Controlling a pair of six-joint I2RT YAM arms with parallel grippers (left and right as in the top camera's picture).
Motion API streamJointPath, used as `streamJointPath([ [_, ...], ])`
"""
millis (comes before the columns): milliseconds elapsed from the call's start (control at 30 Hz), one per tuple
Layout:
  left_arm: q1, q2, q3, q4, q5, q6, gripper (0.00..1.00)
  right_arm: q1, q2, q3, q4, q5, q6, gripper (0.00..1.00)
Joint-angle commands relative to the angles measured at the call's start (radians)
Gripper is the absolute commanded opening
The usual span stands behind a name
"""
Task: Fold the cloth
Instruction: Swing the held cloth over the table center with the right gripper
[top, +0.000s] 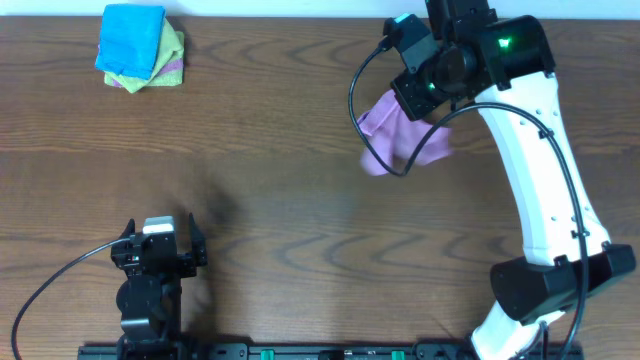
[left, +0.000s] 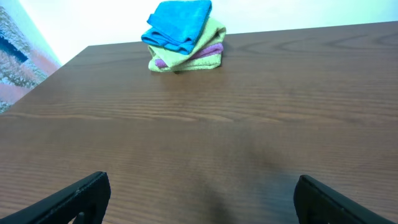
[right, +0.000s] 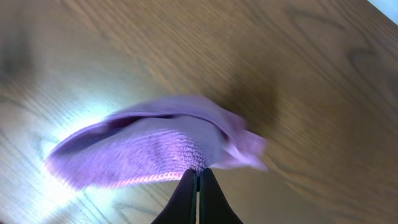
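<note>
The purple terry cloth (top: 400, 138) hangs crumpled from my right gripper (top: 437, 92) at the back right of the table. In the right wrist view the cloth (right: 155, 146) droops above the wood, and the right gripper (right: 198, 173) is shut on its edge. The white tag does not show. My left gripper (top: 160, 246) rests near the front left, open and empty; in the left wrist view its fingers (left: 202, 193) stand wide apart over bare wood.
A stack of folded cloths, bright blue on top (top: 131, 36) over yellow-green and a purple one, sits at the back left corner; it also shows in the left wrist view (left: 181, 34). The right arm's black cable (top: 365, 90) loops beside the held cloth.
</note>
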Motion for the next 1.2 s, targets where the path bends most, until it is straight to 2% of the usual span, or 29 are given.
streamJointPath([
  [0, -0.003, -0.005, -0.020, -0.018, 0.007, 0.014, 0.95, 0.003, -0.026, 0.014, 0.002, 0.000, -0.039, 0.02],
  [67, -0.003, -0.005, -0.020, -0.018, 0.007, 0.014, 0.95, 0.002, -0.025, 0.014, 0.016, 0.136, 0.035, 0.01],
  [300, -0.003, -0.005, -0.020, -0.018, 0.007, 0.014, 0.96, -0.015, -0.025, 0.014, 0.041, 0.833, 0.342, 0.02],
  [400, -0.003, -0.005, -0.020, -0.018, 0.007, 0.014, 0.96, -0.035, -0.025, 0.014, 0.040, 0.979, 0.498, 0.01],
  [467, -0.003, -0.005, -0.020, -0.018, 0.007, 0.014, 0.96, -0.033, -0.025, 0.014, 0.041, 0.905, 0.504, 0.02],
  [533, -0.003, -0.005, -0.020, -0.018, 0.007, 0.014, 0.95, -0.019, -0.025, 0.014, 0.037, 0.691, 0.439, 0.02],
  [633, -0.003, -0.005, -0.020, -0.018, 0.007, 0.014, 0.95, 0.022, -0.024, -0.019, -0.022, -0.162, 0.025, 0.04],
  [667, -0.003, -0.005, -0.020, -0.018, 0.007, 0.014, 0.95, 0.040, -0.024, -0.040, -0.065, -0.352, -0.107, 0.24],
  [700, -0.003, -0.005, -0.020, -0.018, 0.007, 0.014, 0.96, 0.060, -0.024, -0.061, -0.097, -0.440, -0.220, 0.59],
  [733, -0.003, -0.005, -0.020, -0.018, 0.007, 0.014, 0.95, 0.078, -0.024, -0.077, -0.110, -0.455, -0.260, 0.94],
  [767, -0.003, -0.005, -0.020, -0.018, 0.007, 0.014, 0.95, 0.094, -0.024, -0.090, -0.109, -0.445, -0.258, 0.99],
  [900, -0.003, -0.005, -0.020, -0.018, 0.007, 0.014, 0.96, 0.121, -0.024, -0.098, -0.083, -0.274, -0.217, 0.99],
  [967, -0.003, -0.005, -0.020, -0.018, 0.007, 0.014, 0.95, 0.121, -0.024, -0.098, -0.055, -0.112, -0.114, 0.99],
  [1100, -0.003, -0.005, -0.020, -0.018, 0.007, 0.014, 0.95, 0.092, -0.023, -0.140, -0.038, 0.335, 0.184, 0.99],
  [1167, -0.003, -0.005, -0.020, -0.018, 0.007, 0.014, 0.95, 0.056, -0.023, -0.240, -0.033, 0.379, 0.216, 0.99],
])
